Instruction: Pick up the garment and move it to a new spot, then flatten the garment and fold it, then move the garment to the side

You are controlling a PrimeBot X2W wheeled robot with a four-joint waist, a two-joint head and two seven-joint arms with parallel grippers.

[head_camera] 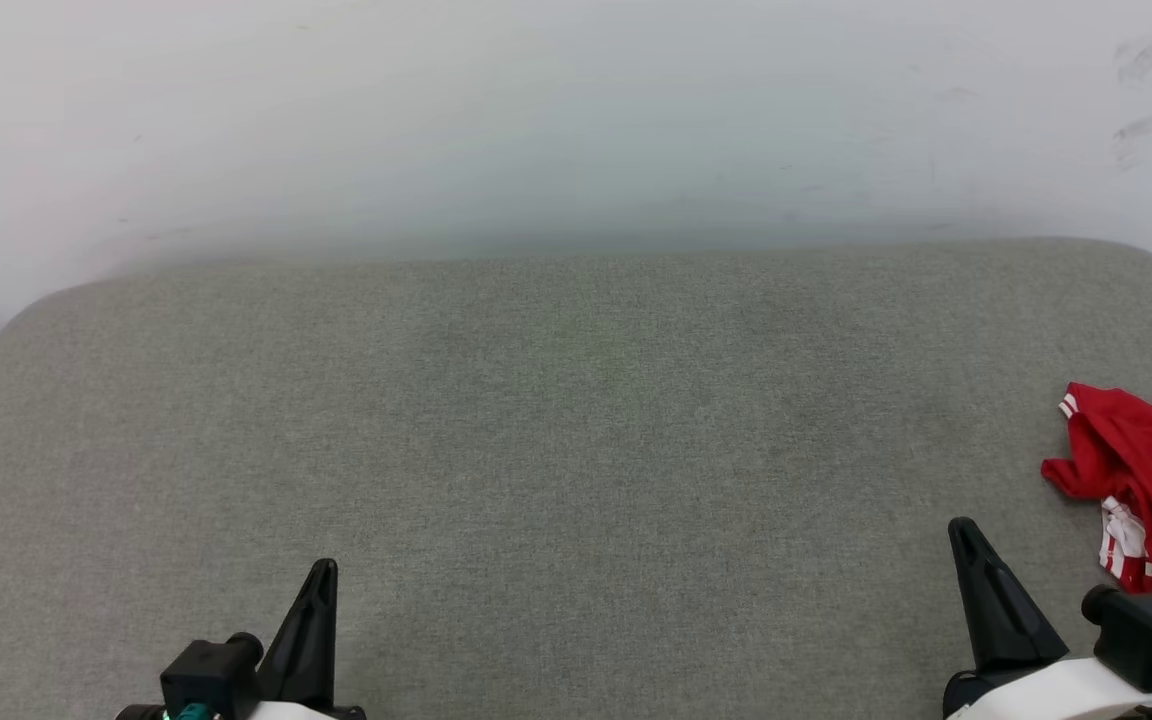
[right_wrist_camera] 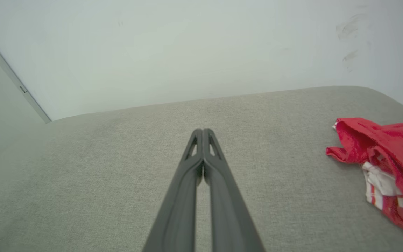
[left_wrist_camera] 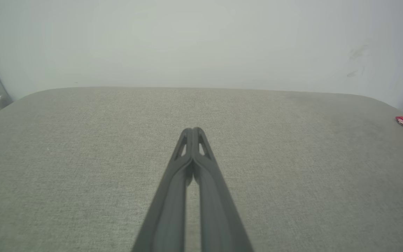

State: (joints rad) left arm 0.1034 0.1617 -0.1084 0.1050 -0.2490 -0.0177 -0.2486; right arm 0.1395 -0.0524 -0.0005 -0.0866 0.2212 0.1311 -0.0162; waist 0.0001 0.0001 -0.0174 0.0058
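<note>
Lying crumpled at the frame's right edge: a bright red jersey T-shirt [head_camera: 1151, 470] with white striped sleeves, on the grey fabric-covered counter [head_camera: 576, 420].
The left hand [head_camera: 324, 570] and right hand [head_camera: 961, 528] are pinched together and empty. The cloth looks light and limp, so a raised fold seems the best place to pinch.

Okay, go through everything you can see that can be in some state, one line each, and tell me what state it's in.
red jersey: crumpled in a heap at the right edge of the grey fabric surface, not held.
left hand: shut, holding nothing, over bare fabric.
right hand: shut, holding nothing, to the left of the jersey and apart from it.
grey fabric surface: flat and smooth, with the jersey lying on its right side.
</note>
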